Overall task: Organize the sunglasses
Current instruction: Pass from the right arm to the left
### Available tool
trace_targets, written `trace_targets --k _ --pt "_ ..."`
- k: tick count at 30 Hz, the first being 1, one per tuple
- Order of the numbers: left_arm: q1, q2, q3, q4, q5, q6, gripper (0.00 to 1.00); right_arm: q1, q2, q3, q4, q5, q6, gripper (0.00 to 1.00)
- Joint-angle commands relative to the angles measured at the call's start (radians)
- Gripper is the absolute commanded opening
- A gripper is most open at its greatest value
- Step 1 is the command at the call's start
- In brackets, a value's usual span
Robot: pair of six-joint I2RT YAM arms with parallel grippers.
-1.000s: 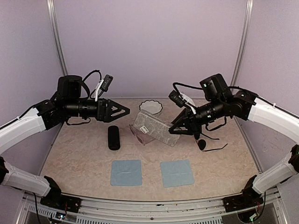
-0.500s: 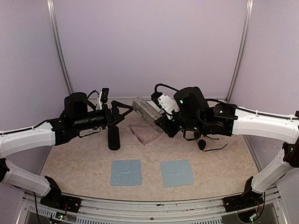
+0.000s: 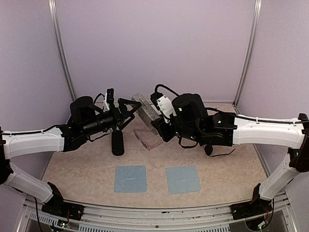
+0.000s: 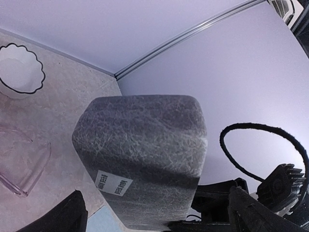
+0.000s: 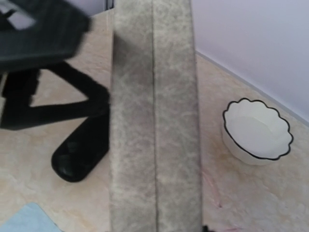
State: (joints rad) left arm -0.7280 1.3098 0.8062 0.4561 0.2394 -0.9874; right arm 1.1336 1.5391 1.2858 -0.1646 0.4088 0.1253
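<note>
**Grey case held aloft between two tools, both pairs of glasses on the surface**

Nearest the arm bases, two light blue cloths (image 3: 130,178) lie side by side on the beige marbled surface (image 3: 87,164), a small gap between them. Further in, a black oblong case (image 3: 117,142) lies on the left. Just to its right is the pale pinkish-clear pair of sunglasses (image 3: 147,138), resting on the surface under the raised case. The dark round-lensed pair (image 3: 209,150) sits well to the right, partly hidden beneath the right arm, with one thin wire arm reaching out to the side.

Above these, the right tool (image 3: 157,122) grips a grey speckled case (image 3: 145,108) and holds it clear of the surface, tilted, its long body running straight through the right wrist view. The left tool (image 3: 134,111) faces it with its fingers spread wide – the end of the case, bearing a small white label, sits in the gap between them. Whether they touch it cannot be told.

Farthest back, a white bowl with a scalloped black rim (image 5: 256,130) stands near the rear wall
</note>
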Motion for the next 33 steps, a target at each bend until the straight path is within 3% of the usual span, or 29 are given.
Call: trace_targets --k 1,16,29,33 --pt "-0.007 0.022 0.002 0.069 -0.026 -0.008 0.99 0.022 -0.002 0.055 0.066 0.002 0.026 0.00" --pt "-0.023 0.054 -0.007 0.150 0.043 0.000 0.95 0.043 -0.007 0.072 0.044 -0.004 0.040 0.00" --pt "-0.033 0.042 -0.033 0.161 0.073 0.013 0.76 0.044 -0.004 0.075 0.023 0.025 0.051 0.00" --pt "-0.033 0.036 -0.034 0.156 0.075 0.022 0.60 0.043 -0.001 0.079 0.018 0.026 0.050 0.00"
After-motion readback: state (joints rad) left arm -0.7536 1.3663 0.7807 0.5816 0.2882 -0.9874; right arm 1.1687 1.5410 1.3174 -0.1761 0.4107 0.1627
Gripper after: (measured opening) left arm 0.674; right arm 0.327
